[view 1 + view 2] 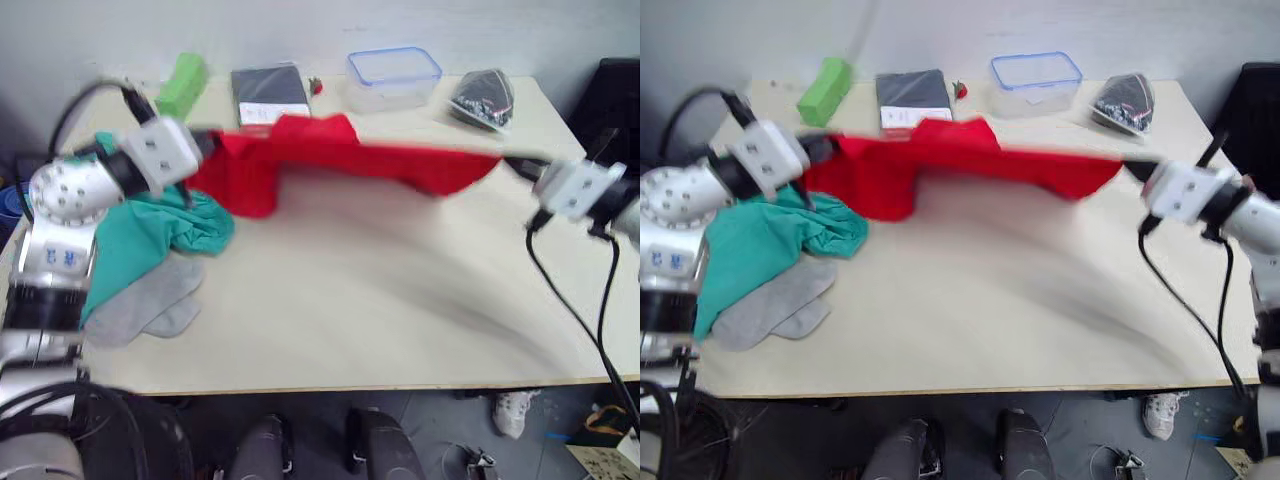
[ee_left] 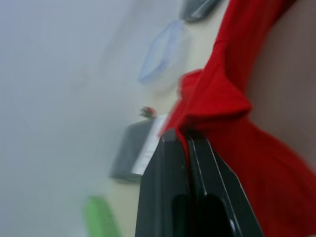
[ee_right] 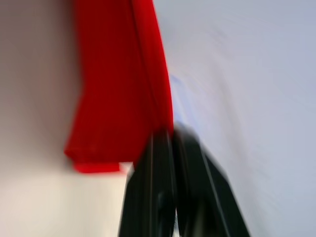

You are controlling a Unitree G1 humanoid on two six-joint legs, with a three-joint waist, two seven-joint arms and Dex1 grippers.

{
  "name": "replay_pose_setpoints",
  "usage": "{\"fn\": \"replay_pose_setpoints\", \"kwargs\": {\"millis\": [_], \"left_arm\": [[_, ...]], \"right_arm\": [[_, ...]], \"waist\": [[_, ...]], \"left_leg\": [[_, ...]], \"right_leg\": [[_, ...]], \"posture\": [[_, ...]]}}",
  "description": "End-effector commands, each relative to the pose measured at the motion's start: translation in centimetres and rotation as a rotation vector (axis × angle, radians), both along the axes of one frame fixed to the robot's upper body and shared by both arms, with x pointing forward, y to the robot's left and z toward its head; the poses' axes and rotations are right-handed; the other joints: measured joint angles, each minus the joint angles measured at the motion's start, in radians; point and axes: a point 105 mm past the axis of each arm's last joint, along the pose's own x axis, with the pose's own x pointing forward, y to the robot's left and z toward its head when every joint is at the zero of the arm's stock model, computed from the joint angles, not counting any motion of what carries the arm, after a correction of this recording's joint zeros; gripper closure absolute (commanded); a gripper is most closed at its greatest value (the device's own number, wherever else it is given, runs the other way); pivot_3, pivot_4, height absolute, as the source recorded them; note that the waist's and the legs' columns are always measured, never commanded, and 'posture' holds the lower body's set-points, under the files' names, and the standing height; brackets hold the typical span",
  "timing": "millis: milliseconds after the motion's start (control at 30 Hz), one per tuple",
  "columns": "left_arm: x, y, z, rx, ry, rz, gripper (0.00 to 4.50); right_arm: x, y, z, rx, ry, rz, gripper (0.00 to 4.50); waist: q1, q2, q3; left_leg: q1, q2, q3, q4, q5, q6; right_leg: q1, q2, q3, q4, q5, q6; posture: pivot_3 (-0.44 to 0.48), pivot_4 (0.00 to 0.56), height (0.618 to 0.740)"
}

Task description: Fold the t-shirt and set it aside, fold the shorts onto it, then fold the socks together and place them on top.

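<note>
Red t-shirt (image 1: 340,160) stretched in the air above the back half of the bench (image 1: 380,320), held at both ends. Left gripper (image 2: 186,139) with jaws pinched tight on the shirt's left edge; right gripper (image 3: 170,132) with jaws closed on its right edge. Teal-green shorts (image 1: 160,232) bunched on the bench's left side, partly under the left arm. Grey socks (image 1: 145,300) flat just in front of the shorts, touching them. Along the back edge: green block (image 1: 183,82), dark booklet (image 1: 268,92), clear blue-rimmed box (image 1: 394,76), dark bag (image 1: 482,98).
</note>
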Motion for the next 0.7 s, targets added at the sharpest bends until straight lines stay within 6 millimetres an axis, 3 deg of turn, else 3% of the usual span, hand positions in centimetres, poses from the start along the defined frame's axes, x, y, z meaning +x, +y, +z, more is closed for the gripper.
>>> {"fn": "replay_pose_setpoints", "kwargs": {"millis": [33, 167, 400, 700], "left_arm": [[-3.3, -0.8, -2.2, 0.071, 0.158, -0.067, 4.50], [-6.2, -2.0, -6.2, 0.114, 0.370, -0.129, 4.50], [-9.5, -3.0, -9.8, 0.142, 0.600, -0.178, 4.50], [-13.6, -1.7, -12.3, 0.229, 0.888, -0.216, 4.50]], "right_arm": [[-2.8, -1.0, -3.2, -0.067, 0.210, 0.041, 4.48], [-4.7, -1.8, -5.9, -0.084, 0.384, 0.037, 4.48], [-7.3, -4.1, -7.4, -0.151, 0.592, 0.003, 4.48], [-9.8, -4.7, -6.7, -0.142, 0.744, 0.007, 4.48]], "waist": [[0.002, 0.002, 0.001], [0.000, 0.004, 0.001], [0.000, 0.008, 0.001], [0.001, 0.008, 0.001]], "left_leg": [[0.004, 0.000, -0.002, -0.001, -0.001, 0.001], [0.008, 0.000, -0.004, -0.001, -0.002, -0.001], [0.011, 0.002, -0.001, -0.005, -0.003, -0.005], [0.014, 0.002, 0.001, -0.008, -0.003, -0.005]], "right_leg": [[0.005, -0.001, 0.001, -0.002, 0.001, 0.000], [0.008, -0.003, 0.003, -0.001, 0.002, -0.001], [0.007, -0.001, 0.004, 0.000, 0.000, -0.004], [0.008, -0.001, 0.006, -0.002, -0.001, -0.006]], "posture": [[0.000, 0.150, 0.740], [0.000, 0.150, 0.740], [0.000, 0.150, 0.740], [0.000, 0.150, 0.740]]}}
